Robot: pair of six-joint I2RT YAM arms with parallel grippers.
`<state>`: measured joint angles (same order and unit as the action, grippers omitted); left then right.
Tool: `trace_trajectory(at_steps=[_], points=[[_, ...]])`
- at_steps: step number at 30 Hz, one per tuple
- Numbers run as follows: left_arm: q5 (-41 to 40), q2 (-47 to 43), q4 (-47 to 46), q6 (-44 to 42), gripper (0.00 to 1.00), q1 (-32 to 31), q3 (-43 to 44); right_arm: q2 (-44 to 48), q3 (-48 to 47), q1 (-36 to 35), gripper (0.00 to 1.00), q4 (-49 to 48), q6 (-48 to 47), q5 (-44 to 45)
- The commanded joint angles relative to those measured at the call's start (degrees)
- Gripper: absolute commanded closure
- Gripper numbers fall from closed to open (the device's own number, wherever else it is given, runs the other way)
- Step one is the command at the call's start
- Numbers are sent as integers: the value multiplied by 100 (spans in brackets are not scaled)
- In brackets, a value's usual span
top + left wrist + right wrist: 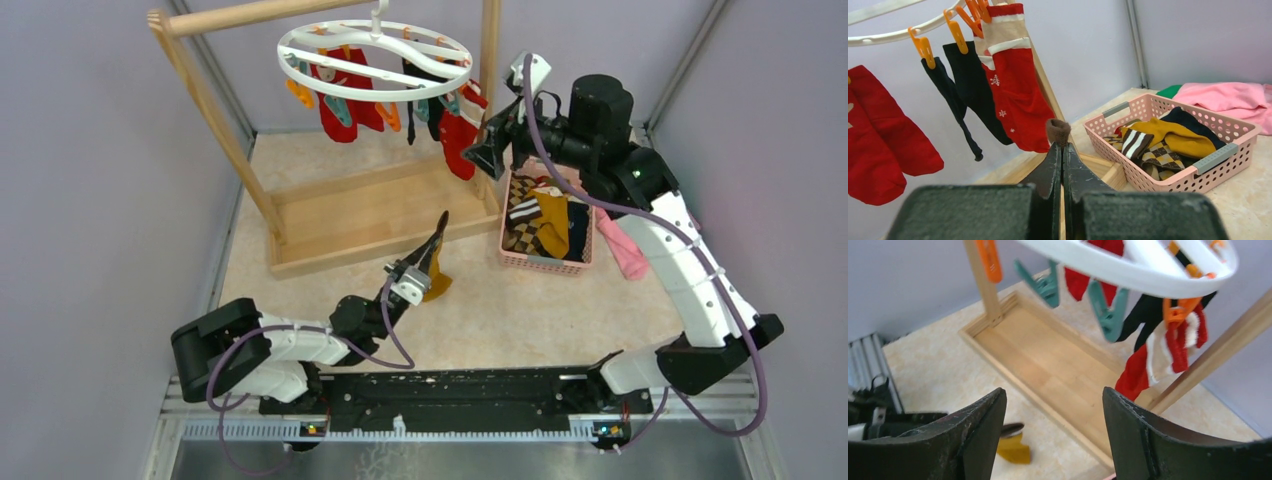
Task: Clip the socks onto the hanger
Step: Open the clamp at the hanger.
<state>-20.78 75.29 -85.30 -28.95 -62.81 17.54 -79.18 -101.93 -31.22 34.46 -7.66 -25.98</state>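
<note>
Looks like a robot lab test cell: plain lilac panels (90,200) in metal framing closing in a marble-look counter (480,310), two arms (680,250) bolted to a black rail (450,400) at its near edge, staged with a laundry rack (380,215) and basket (545,265).
</note>
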Motion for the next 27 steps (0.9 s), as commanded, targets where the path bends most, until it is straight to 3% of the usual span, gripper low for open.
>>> trace_trajectory(at_steps=[1, 12, 20, 27], points=[[-125, -77, -1743, -187, 100, -26, 126, -245, -136, -125, 30, -1101, 640, 1074], [-162, -549, -1740, -74, 100, -26, -195, -1148, -1053, -1008, 30, -1010, 285, 3605], [-150, -636, -1745, -2, 100, -28, -266, -1285, -1105, -1035, 40, -1217, 238, 3780], [-190, -691, -1740, 11, 100, -24, -312, -1371, -1135, -1072, 40, -1393, 345, 3546]])
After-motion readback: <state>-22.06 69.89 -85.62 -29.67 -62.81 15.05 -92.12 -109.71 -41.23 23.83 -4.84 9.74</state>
